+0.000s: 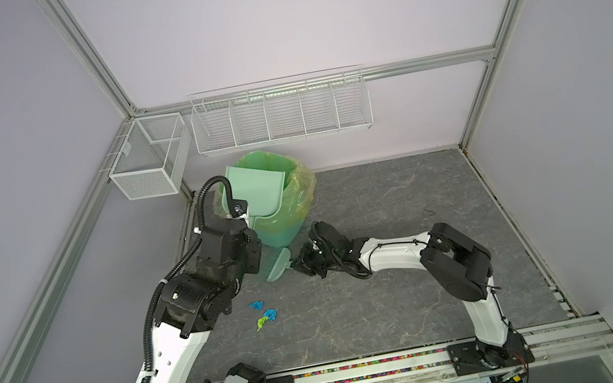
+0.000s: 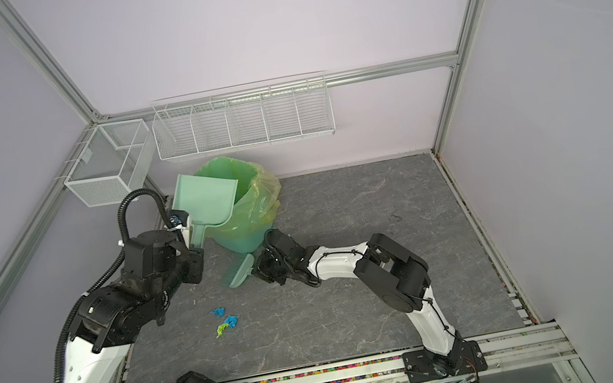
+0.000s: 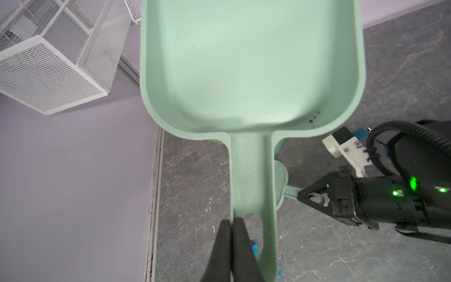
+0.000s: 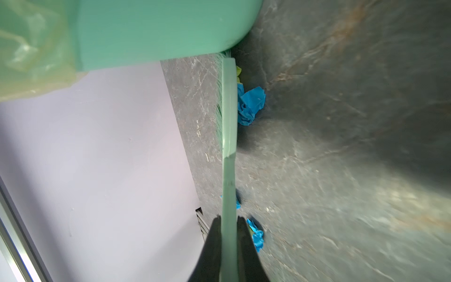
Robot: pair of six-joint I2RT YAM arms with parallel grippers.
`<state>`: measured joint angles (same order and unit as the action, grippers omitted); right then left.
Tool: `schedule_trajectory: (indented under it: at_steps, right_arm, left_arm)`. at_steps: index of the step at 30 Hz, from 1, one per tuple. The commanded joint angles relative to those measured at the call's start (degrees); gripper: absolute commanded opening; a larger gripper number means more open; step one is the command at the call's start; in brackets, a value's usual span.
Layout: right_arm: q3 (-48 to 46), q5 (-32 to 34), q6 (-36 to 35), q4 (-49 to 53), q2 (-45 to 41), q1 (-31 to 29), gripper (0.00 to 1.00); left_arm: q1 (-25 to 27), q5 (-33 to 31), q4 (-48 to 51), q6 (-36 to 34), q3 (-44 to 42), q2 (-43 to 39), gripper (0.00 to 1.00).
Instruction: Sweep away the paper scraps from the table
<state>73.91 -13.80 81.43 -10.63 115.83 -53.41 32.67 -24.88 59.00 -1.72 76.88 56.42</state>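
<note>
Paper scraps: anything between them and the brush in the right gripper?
Nothing visible. Only bare table lies between the brush and the paper scraps; the left gripper holds the dustpan up at the bin.

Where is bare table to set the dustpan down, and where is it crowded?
Bare: the table right of the bin to the wall; also the near strip between paper scraps and right arm's base. Crowded: before the bin, around the brush and left arm.

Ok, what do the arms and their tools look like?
Both have white links and black joints. The left arm carries a ribbed black hose, the right arm thin black wires. The left tool and right tool have black tapering fingers; green lights glow on the right one's body.
</note>
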Motion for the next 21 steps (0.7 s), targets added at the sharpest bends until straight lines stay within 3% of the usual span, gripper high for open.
schedule_trajectory:
  at_steps: [1, 10, 21]
  right_arm:
    - [-5.3, -1.2, -2.1, 6.7, -3.6, 1.2, 0.07]
    - [-13.2, -4.6, -11.2, 15.8, -12.2, 5.6, 0.07]
    - [-17.5, -9.9, -25.4, 32.7, -22.3, 16.3, 0.07]
  left_arm:
    - [0.7, 2.6, 2.0, 1.7, 1.3, 0.2, 0.0]
    - [4.9, 3.4, 1.7, 3.5, -0.5, 1.3, 0.0]
    - [7.3, 5.8, -1.1, 5.4, -2.3, 2.9, 0.0]
